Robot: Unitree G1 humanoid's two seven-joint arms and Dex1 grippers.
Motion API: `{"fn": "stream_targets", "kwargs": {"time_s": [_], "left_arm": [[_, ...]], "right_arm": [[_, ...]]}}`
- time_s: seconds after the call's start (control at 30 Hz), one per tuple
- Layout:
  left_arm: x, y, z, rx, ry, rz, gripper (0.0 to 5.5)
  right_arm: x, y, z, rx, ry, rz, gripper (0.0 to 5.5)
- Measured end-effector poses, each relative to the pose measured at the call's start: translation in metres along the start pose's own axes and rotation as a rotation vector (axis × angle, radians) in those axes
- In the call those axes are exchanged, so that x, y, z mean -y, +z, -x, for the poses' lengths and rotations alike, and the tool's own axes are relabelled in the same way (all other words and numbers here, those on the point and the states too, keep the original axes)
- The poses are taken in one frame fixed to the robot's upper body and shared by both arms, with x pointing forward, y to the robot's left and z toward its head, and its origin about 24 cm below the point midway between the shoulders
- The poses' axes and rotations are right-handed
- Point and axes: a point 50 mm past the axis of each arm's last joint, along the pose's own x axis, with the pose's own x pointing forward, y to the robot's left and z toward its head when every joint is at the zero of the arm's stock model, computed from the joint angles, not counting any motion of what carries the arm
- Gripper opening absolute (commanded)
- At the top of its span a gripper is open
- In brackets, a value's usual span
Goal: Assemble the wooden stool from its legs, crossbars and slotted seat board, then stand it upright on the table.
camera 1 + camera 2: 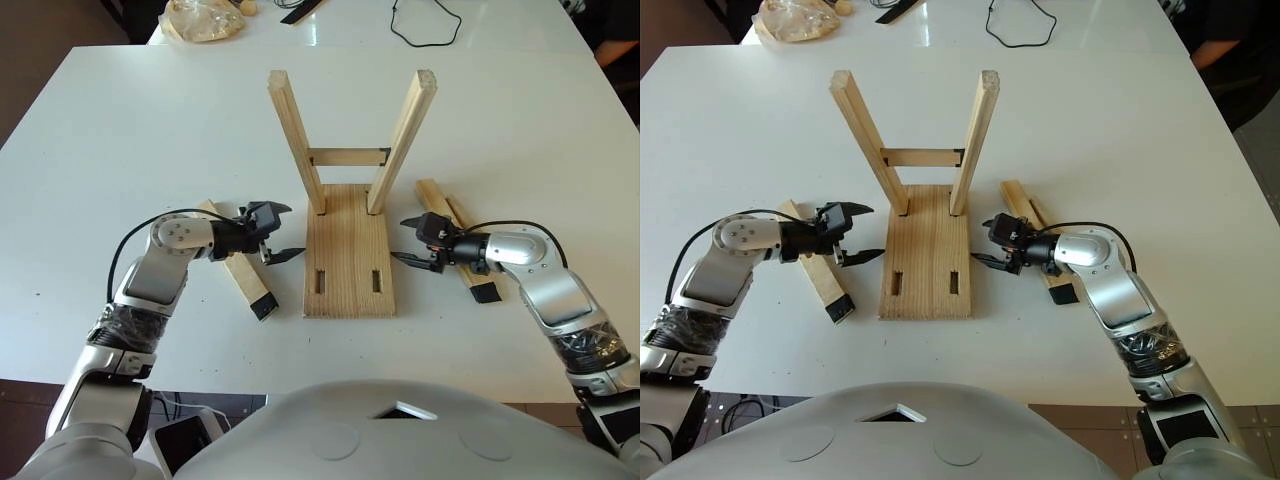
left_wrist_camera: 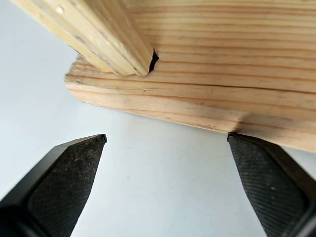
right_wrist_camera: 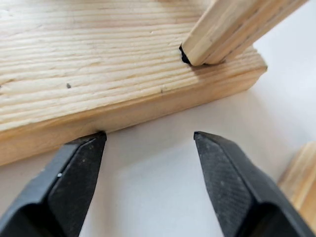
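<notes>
The slotted seat board (image 1: 348, 250) lies flat mid-table. Two legs (image 1: 296, 138) (image 1: 401, 140) stand in its far slots, joined by a crossbar (image 1: 348, 157). Its two near slots (image 1: 322, 282) are open. A loose leg (image 1: 243, 270) with a dark end lies left of the board, under my left arm. More loose pieces (image 1: 452, 230) lie right of it, under my right arm. My left gripper (image 1: 281, 232) is open, just off the board's left edge (image 2: 173, 106). My right gripper (image 1: 412, 241) is open too, just off the board's right edge (image 3: 123, 111).
A crumpled plastic bag (image 1: 204, 18) and a black cable (image 1: 425, 25) lie on a second table behind. The white table (image 1: 130, 120) has free room on both far sides and along its near edge.
</notes>
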Motion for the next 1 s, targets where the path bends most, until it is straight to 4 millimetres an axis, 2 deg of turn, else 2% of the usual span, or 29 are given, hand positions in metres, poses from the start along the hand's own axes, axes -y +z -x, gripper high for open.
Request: {"fn": "stream_targets", "kwargs": {"time_s": [0.13, 0.27, 0.37, 0.43, 0.53, 0.6, 0.7, 0.9, 1.0], "left_arm": [[-0.009, 0.034, 0.028, 0.122, 0.101, -0.034, 4.55], [-0.022, 0.044, 0.071, 0.126, 0.246, -0.032, 4.55], [-0.022, 0.030, 0.094, 0.074, 0.313, 0.017, 4.55], [-0.017, 0.011, 0.108, 0.013, 0.346, 0.074, 4.55], [0.004, -0.026, 0.121, -0.110, 0.355, 0.165, 4.55], [0.018, -0.045, 0.127, -0.182, 0.346, 0.202, 4.55], [0.030, -0.064, 0.132, -0.238, 0.341, 0.247, 4.55], [0.025, -0.067, 0.127, -0.244, 0.342, 0.214, 4.55], [0.028, -0.069, 0.123, -0.245, 0.306, 0.219, 4.51]], "right_arm": [[0.008, 0.013, 0.016, 0.060, -0.045, 0.026, 3.30], [0.014, 0.010, 0.051, 0.017, -0.133, 0.030, 3.30], [0.015, 0.000, 0.072, -0.028, -0.189, 0.006, 3.30], [0.015, -0.009, 0.090, -0.067, -0.244, -0.021, 3.30], [0.016, -0.027, 0.117, -0.147, -0.328, -0.076, 3.30], [0.018, -0.035, 0.125, -0.171, -0.358, -0.108, 3.30], [0.020, -0.040, 0.127, -0.180, -0.377, -0.135, 3.30], [0.031, -0.040, 0.124, -0.165, -0.417, -0.151, 3.30], [0.023, -0.046, 0.121, -0.184, -0.375, -0.187, 2.81]]}}
